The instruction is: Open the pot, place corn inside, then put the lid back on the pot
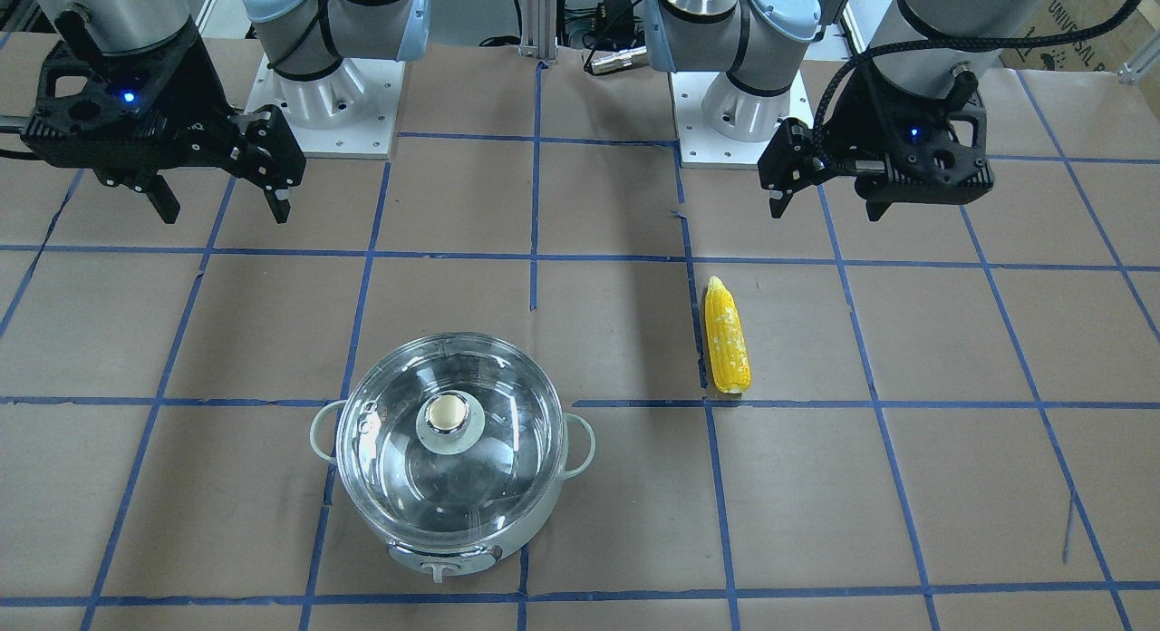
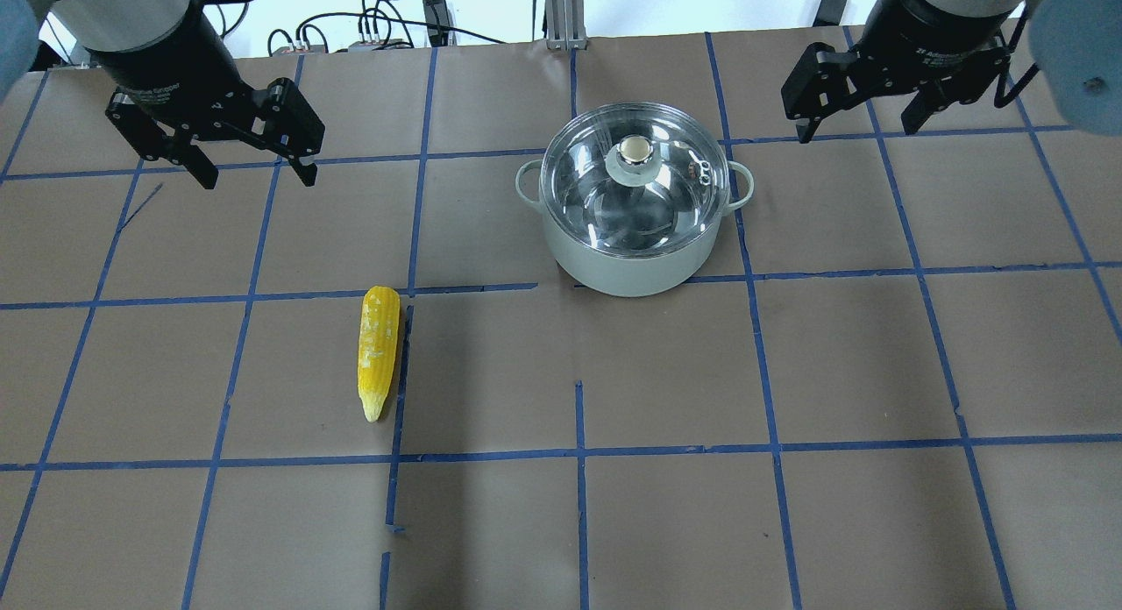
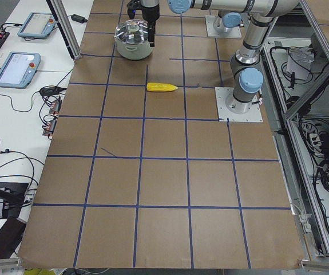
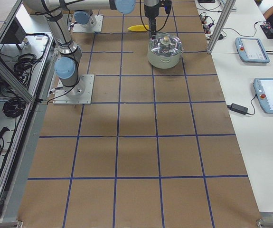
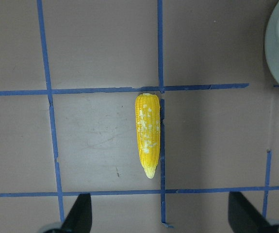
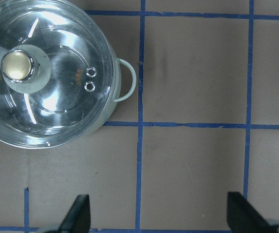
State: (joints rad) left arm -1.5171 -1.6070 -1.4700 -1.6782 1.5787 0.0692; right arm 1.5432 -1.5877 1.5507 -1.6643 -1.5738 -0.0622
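Note:
The pale grey pot [image 2: 627,273] stands on the table with the clear glass lid [image 2: 675,202] closed on it, its brass-capped knob [image 2: 635,152] on top. The yellow corn [image 2: 378,351] lies flat on the table to the pot's left, apart from it. My left gripper [image 2: 259,176] is open and empty, raised behind the corn, which shows centred in the left wrist view [image 5: 148,133]. My right gripper [image 2: 855,130] is open and empty, raised to the right of the pot; the lid [image 6: 57,97] shows at the upper left of the right wrist view.
The table is covered in brown paper with a blue tape grid [image 2: 578,452]. The arm bases [image 1: 331,105] stand at the robot's edge of the table. Tablets and cables [image 3: 16,67] lie on the side bench beyond the table's far edge.

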